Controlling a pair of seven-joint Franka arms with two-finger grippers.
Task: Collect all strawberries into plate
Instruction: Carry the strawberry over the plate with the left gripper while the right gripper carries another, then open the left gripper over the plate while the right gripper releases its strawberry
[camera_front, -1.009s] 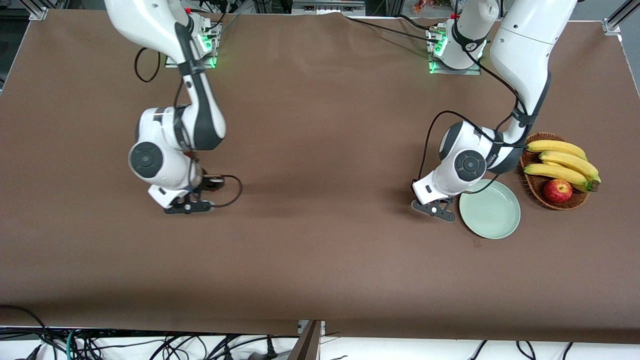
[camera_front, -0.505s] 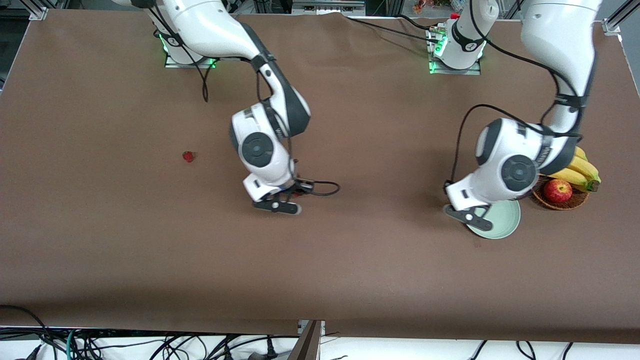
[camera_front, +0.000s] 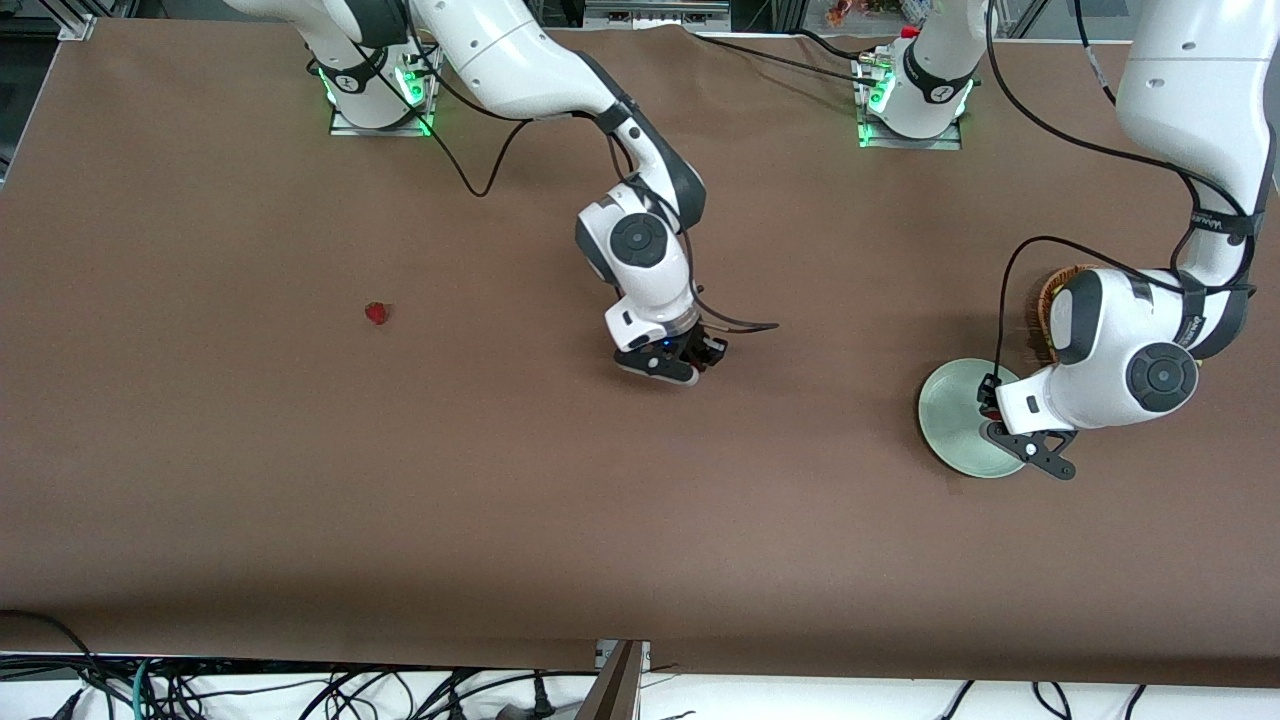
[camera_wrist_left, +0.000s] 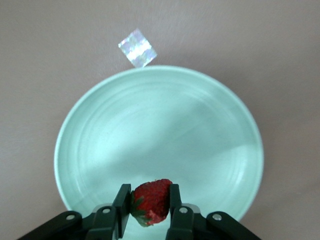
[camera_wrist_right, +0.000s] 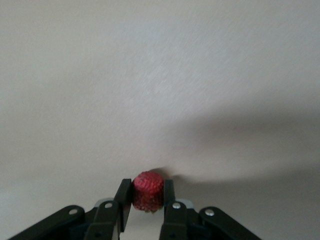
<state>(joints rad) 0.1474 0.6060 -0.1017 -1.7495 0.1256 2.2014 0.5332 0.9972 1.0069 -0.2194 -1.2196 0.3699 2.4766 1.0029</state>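
My left gripper (camera_wrist_left: 149, 194) is shut on a red strawberry (camera_wrist_left: 152, 202) with a green top, held over the pale mint-green plate (camera_wrist_left: 160, 125). In the front view it (camera_front: 992, 408) hangs over the rim of the plate (camera_front: 955, 425) on the side toward the left arm's end of the table. My right gripper (camera_wrist_right: 147, 186) is shut on a second strawberry (camera_wrist_right: 148, 194). It (camera_front: 703, 355) is in the air over bare brown cloth at mid-table. A third strawberry (camera_front: 377, 313) lies on the cloth toward the right arm's end.
The brown wicker basket (camera_front: 1040, 305) stands beside the plate, mostly hidden by my left arm. A small shiny square patch (camera_wrist_left: 137, 47) lies on the cloth just outside the plate's rim. Cables hang along the table edge nearest the front camera.
My right arm swung from the right arm's end to mid-table, uncovering the lone strawberry on the cloth. My left arm shifted across the plate toward the basket, now covering the fruit.
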